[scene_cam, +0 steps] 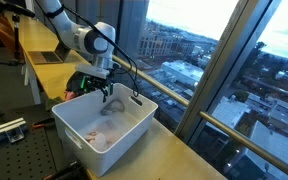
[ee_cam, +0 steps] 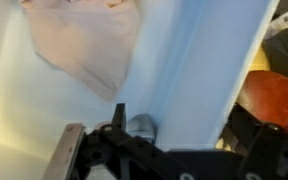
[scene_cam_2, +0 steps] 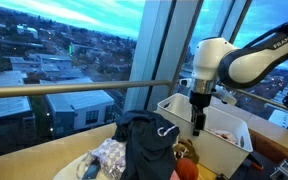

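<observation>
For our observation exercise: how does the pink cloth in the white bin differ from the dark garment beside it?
Colour: the pink cloth is pale, the dark garment near black. Place: the pink cloth lies inside the white bin, the dark garment is heaped outside it. Both are crumpled fabric.

In the wrist view the pink cloth (ee_cam: 84, 45) runs off the top edge, and the orange object (ee_cam: 272, 98) is near the right edge and too blurred to identify. In an exterior view a dark garment (scene_cam_2: 149, 148) hides the white bin's (scene_cam_2: 222, 150) lower corner.
</observation>
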